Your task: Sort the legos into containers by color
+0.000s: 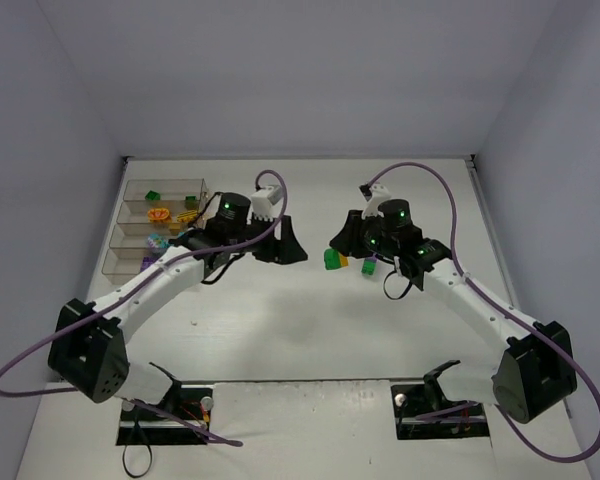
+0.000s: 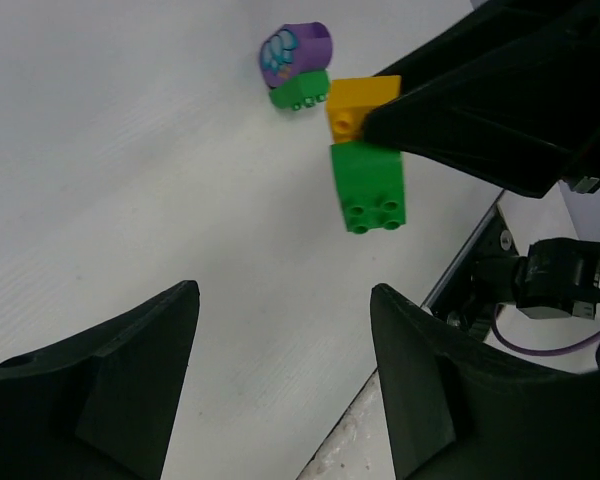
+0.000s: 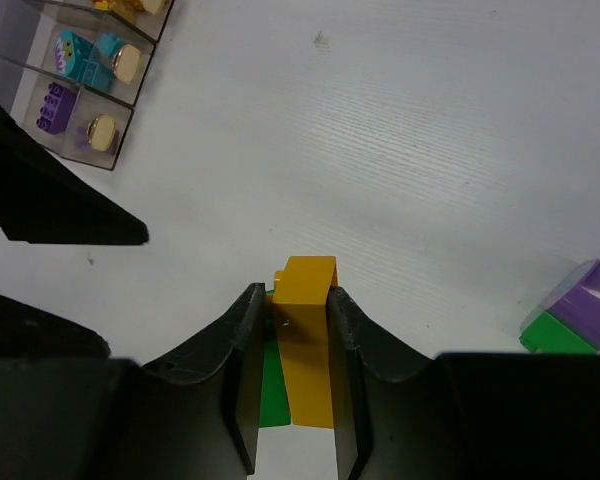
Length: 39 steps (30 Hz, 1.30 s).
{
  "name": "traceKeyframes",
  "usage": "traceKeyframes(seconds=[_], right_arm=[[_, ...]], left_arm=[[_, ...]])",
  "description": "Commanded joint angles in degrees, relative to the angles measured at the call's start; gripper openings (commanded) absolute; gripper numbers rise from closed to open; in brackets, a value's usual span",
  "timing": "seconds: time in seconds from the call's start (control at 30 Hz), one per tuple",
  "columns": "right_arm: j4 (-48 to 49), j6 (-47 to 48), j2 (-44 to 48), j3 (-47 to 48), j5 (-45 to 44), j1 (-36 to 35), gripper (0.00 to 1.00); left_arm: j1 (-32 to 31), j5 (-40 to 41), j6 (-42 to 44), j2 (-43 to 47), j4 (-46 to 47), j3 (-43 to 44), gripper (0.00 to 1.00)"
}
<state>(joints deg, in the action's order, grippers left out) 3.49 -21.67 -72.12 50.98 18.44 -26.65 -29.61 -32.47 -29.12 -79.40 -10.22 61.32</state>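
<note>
My right gripper [image 3: 290,300] is shut on a yellow brick [image 3: 308,330], with a green brick [image 3: 272,390] right against it between the fingers. In the top view this pair [image 1: 333,260] hangs at the right gripper [image 1: 338,250] near the table's middle. The left wrist view shows the yellow brick [image 2: 355,100] and the green brick [image 2: 370,185] under the right gripper's fingers [image 2: 500,90]. My left gripper [image 2: 285,300] is open and empty, a short way left of them [image 1: 280,245]. The clear containers [image 1: 130,205] stand at the far left with bricks inside.
A rounded purple piece on a green brick [image 2: 298,62] lies beyond the held bricks; it also shows in the right wrist view [image 3: 578,312]. The compartments hold a teal piece [image 3: 80,55], a purple brick [image 3: 55,105], an orange piece [image 1: 160,213] and a green brick [image 1: 153,195].
</note>
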Motion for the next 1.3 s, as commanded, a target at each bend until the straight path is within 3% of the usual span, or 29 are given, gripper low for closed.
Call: traceKeyframes(seconds=[0.0, 0.17, 0.63, 0.73, 0.83, 0.93, 1.0, 1.27], right_arm=[[3.46, -1.88, -0.04, 2.81, 1.6, 0.29, 0.0], [3.46, -2.59, 0.92, 2.02, 1.16, 0.29, 0.0], [3.54, -3.9, 1.28, 1.58, -1.65, 0.2, 0.0], [3.72, -4.26, 0.93, 1.66, -1.82, 0.29, 0.0], [3.9, -4.52, 0.57, 1.67, -2.17, 0.29, 0.0], [3.9, -4.7, 0.22, 1.66, -2.18, 0.29, 0.0], [3.98, -4.96, -0.04, 1.66, -2.44, 0.29, 0.0], [3.46, -6.98, 0.22, 0.88, -6.22, 1.08, 0.05]], left_arm=[[-3.26, -2.24, 0.3, -2.68, 7.93, 4.77, 0.63], [-7.3, -3.04, -1.46, -6.73, 11.25, 8.2, 0.64], [-8.98, -1.55, -7.26, -12.63, 13.91, 10.22, 0.61], [-9.07, -1.19, -7.61, -13.5, 13.56, 10.4, 0.53], [-9.07, -1.11, -7.61, -13.51, 13.64, 10.14, 0.22], [-9.07, -1.72, -7.61, -13.33, 14.0, 9.87, 0.04], [-9.07, -2.16, -7.35, -13.24, 14.44, 9.78, 0.0], [-8.98, -3.92, -6.65, -11.57, 15.23, 7.41, 0.0]])
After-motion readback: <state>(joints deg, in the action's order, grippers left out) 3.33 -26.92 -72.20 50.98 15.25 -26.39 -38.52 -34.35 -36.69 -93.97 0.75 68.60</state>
